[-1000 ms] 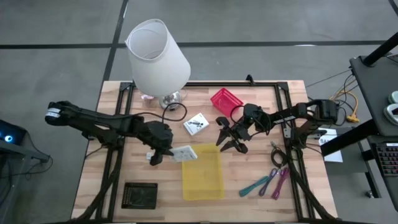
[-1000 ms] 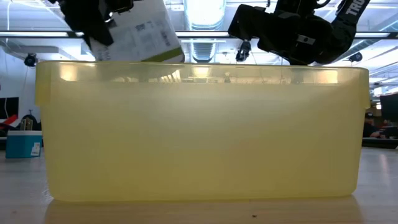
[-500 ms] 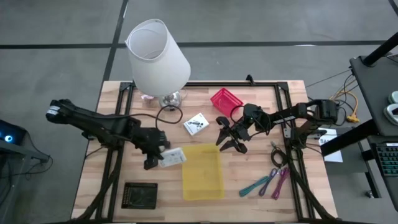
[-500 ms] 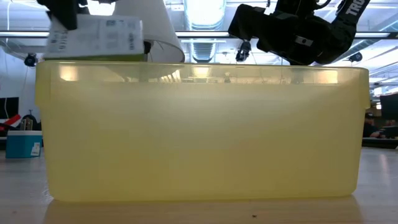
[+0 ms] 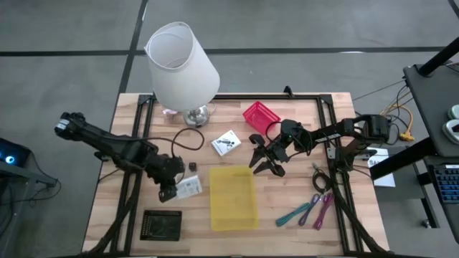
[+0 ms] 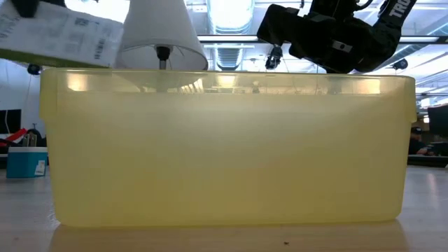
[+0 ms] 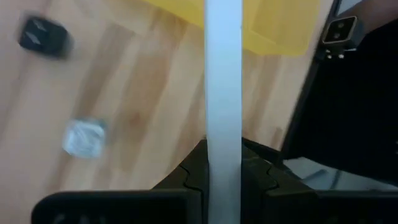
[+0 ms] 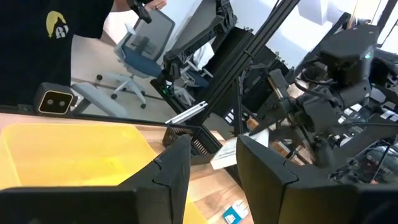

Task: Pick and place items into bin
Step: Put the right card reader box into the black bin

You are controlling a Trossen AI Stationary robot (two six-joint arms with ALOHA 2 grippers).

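My left gripper (image 5: 174, 189) hangs left of the yellow bin (image 5: 233, 198), shut on a white printed card (image 5: 188, 188). That card shows edge-on in the left wrist view (image 7: 222, 93) and at the top left of the low view (image 6: 59, 35). A second white card (image 5: 226, 142) lies flat beyond the bin. A small dark cube (image 5: 192, 166) and a pale cube (image 7: 84, 137) rest on the wood. Teal (image 5: 294, 213) and pink-purple (image 5: 323, 209) strips lie right of the bin. My right gripper (image 5: 259, 159) stands open past the bin's far right corner, holding nothing. My left gripper pinches the card's end nearest the table's left edge (image 7: 222, 163) between its two fingers (image 7: 189, 177). The fingers come from the left, slanting down. The card sticks out beyond them toward the bin, lifted clear of the table.
A big white lamp (image 5: 183, 68) stands at the far left. A red basket (image 5: 260, 115) sits at the far middle. A black flat thing (image 5: 161, 224) lies near the front left. Dark cable (image 5: 319, 179) lies right of the bin.
My left gripper has carried the card from over the bin's far left corner toward the table's left and near edges, rising a little. The wrist has rolled and the card has turned with it. The card now hangs over bare wood beside the bin.
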